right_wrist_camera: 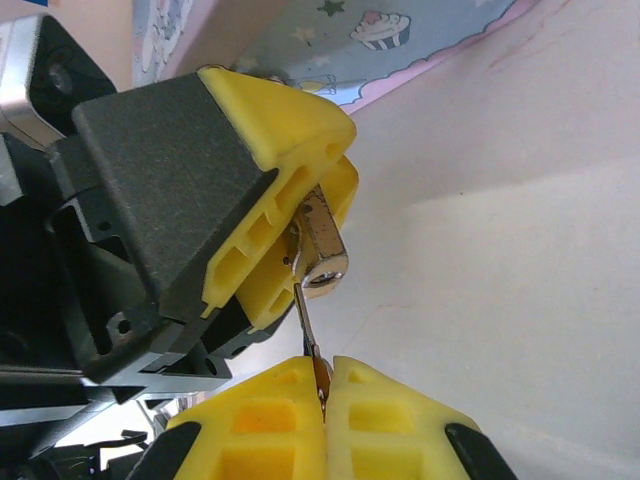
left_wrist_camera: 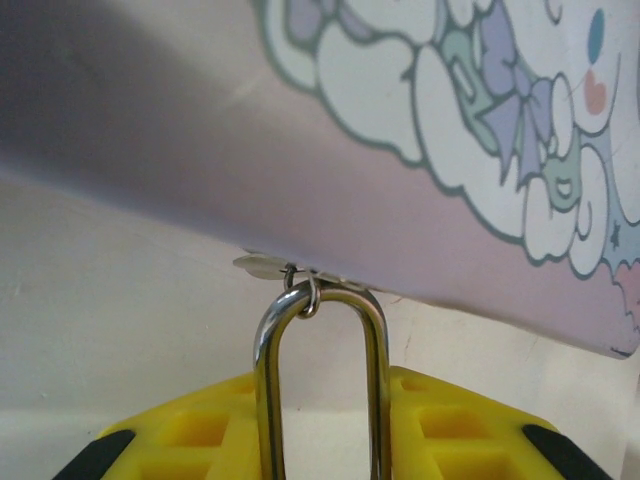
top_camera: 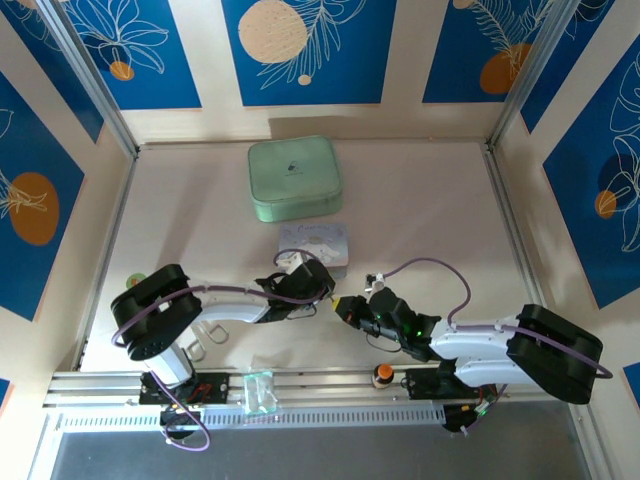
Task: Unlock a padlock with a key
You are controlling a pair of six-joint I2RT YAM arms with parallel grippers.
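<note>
My left gripper (top_camera: 322, 291) is shut on the padlock (right_wrist_camera: 322, 262), whose small metal body sits between the yellow fingers (right_wrist_camera: 262, 150). Its silver shackle (left_wrist_camera: 375, 370) stands up out of the left gripper (left_wrist_camera: 320, 410), carrying a small ring with a flat silver tab (left_wrist_camera: 258, 266). My right gripper (right_wrist_camera: 325, 390) is shut on the key (right_wrist_camera: 306, 318), a thin silver blade. The key's tip touches the padlock's bottom face at the edge of the keyhole; I cannot tell if it is inside. The two grippers meet at the table's middle, right gripper (top_camera: 347, 308) just right of the left.
A pastel cartoon-printed tin (top_camera: 318, 243) lies just behind the grippers, close over the shackle tin (left_wrist_camera: 450, 150). A mint-green case (top_camera: 295, 178) sits farther back. An orange-topped knob (top_camera: 381, 375) and a clear plastic piece (top_camera: 258, 388) rest on the front rail. Walls enclose the table.
</note>
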